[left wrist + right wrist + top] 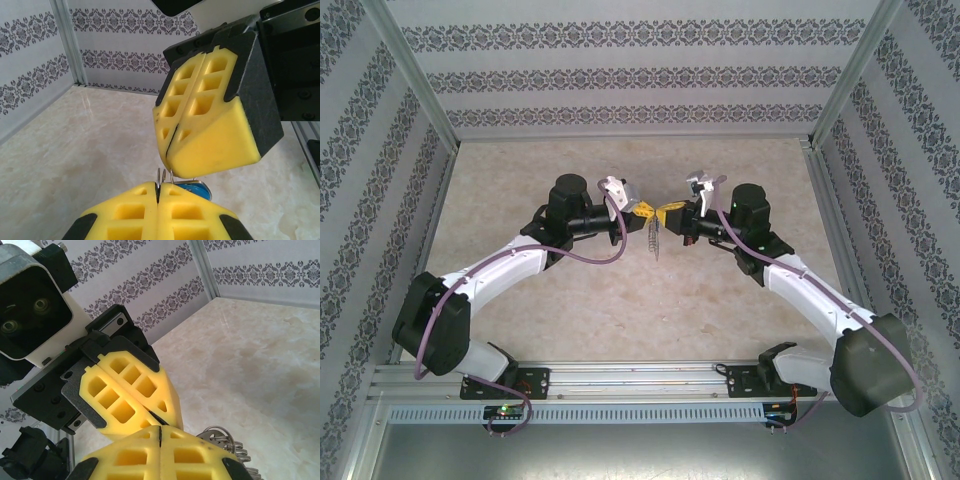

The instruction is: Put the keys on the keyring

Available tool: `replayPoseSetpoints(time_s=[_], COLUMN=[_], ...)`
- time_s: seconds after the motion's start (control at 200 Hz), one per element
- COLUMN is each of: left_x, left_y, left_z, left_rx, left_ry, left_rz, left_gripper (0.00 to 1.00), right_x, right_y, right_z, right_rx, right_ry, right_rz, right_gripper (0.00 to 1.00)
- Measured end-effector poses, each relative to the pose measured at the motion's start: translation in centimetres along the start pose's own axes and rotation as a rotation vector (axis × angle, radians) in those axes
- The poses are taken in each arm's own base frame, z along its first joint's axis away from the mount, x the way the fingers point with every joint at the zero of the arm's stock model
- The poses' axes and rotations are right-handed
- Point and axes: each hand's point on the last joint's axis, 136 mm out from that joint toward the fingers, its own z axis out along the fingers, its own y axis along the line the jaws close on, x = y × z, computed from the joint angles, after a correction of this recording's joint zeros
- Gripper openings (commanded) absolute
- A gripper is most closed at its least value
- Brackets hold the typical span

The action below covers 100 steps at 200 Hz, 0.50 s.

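Both grippers meet tip to tip in mid-air above the table. My left gripper (pixel 642 210) (pixel 159 189) is shut, and two thin metal wires stick up from between its pads. Just behind its fingers hangs the keys' blue tag (pixel 196 189) with a silver rim, so the pinched wires seem to belong to the keys. My right gripper (pixel 670 212) (pixel 160 430) is also shut. A single wire runs up into its tip (pixel 170 159). The keyring's grey metal rings (pixel 219 436) and coiled chain (pixel 241 452) sit right behind its fingers. The chain (pixel 655 242) dangles below the joined tips.
The beige marbled tabletop (pixel 620 310) lies well below both grippers. Patterned walls with aluminium posts (pixel 420 90) close in the back and sides. A metal rail (pixel 640 385) carries the arm bases along the near edge.
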Motion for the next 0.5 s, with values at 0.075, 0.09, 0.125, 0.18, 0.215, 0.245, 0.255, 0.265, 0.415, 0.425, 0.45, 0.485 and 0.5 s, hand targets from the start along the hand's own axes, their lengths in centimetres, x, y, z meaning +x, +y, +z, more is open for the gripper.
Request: replayPoseSetpoints(time_s=[0.075, 0.09, 0.125, 0.18, 0.215, 0.245, 0.255, 0.265, 0.415, 0.425, 0.45, 0.485, 0.5], left_x=[-0.02, -0.04, -0.06, -0.11, -0.1, -0.1, -0.1, -0.09, -0.07, -0.07, -0.06, -0.06, -0.06], left_y=[0.01, 0.02, 0.05, 0.08, 0.09, 0.1, 0.1, 0.1, 0.1, 0.09, 0.1, 0.1, 0.1], left_z=[0.0, 0.0, -0.01, -0.01, -0.01, -0.01, -0.01, -0.01, -0.01, -0.01, -0.02, -0.02, -0.02], left_rx=[0.0, -0.001, -0.002, -0.003, -0.004, -0.004, -0.004, -0.005, -0.004, -0.004, -0.004, -0.004, -0.004], left_ry=[0.0, -0.001, -0.001, -0.002, -0.001, -0.001, -0.001, -0.001, 0.0, 0.0, 0.0, 0.0, 0.0], left_rz=[0.0, 0.001, 0.001, 0.002, 0.002, 0.002, 0.002, 0.002, 0.001, 0.001, 0.0, 0.001, 0.001], left_gripper=[0.0, 0.0, 0.0, 0.0, 0.0, 0.0, 0.0, 0.0, 0.0, 0.0, 0.0, 0.0, 0.0], right_x=[-0.11, -0.16, -0.18, -0.24, -0.24, -0.24, -0.24, -0.23, -0.13, -0.14, -0.12, -0.2, -0.22], right_y=[0.0, 0.01, 0.01, 0.01, -0.02, -0.08, -0.08, -0.09, -0.15, -0.14, -0.14, -0.15, -0.16], right_z=[0.04, 0.04, 0.06, 0.07, 0.09, 0.1, 0.11, 0.12, 0.19, 0.2, 0.22, 0.22, 0.22], right_rx=[0.0, 0.0, 0.0, 0.0, 0.001, 0.003, 0.003, 0.003, 0.01, 0.01, 0.012, 0.015, 0.016], right_ry=[0.001, 0.0, 0.0, 0.0, 0.0, 0.0, 0.0, 0.001, 0.004, 0.004, 0.006, 0.007, 0.008], right_rz=[-0.003, -0.004, -0.004, -0.006, -0.006, -0.006, -0.006, -0.005, -0.02, -0.021, -0.025, -0.03, -0.031], right_gripper=[0.0, 0.0, 0.0, 0.0, 0.0, 0.0, 0.0, 0.0, 0.0, 0.0, 0.0, 0.0, 0.0])
